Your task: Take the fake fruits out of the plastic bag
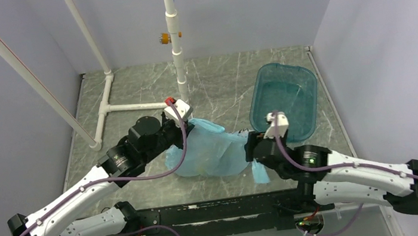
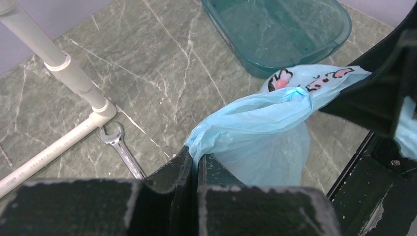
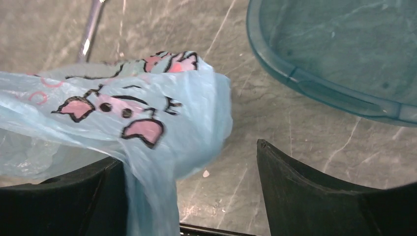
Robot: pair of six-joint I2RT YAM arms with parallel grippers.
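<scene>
I see the plastic bag (image 1: 210, 151) bunched mid-bench, toward the near edge. My left gripper (image 2: 194, 156) is pressed together, pinching its rim. My right gripper (image 3: 189, 157) stands spread, with film draped over one finger. The teal tub (image 1: 288, 93) lies near the far right corner.

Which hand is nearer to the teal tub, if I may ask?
Right. The right hand sits beside the teal tub; the left hand is farther away, across the plastic bag.

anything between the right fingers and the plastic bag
nothing visible: the plastic bag drapes over one of the open right fingers, while the left fingers pinch its other end
</scene>
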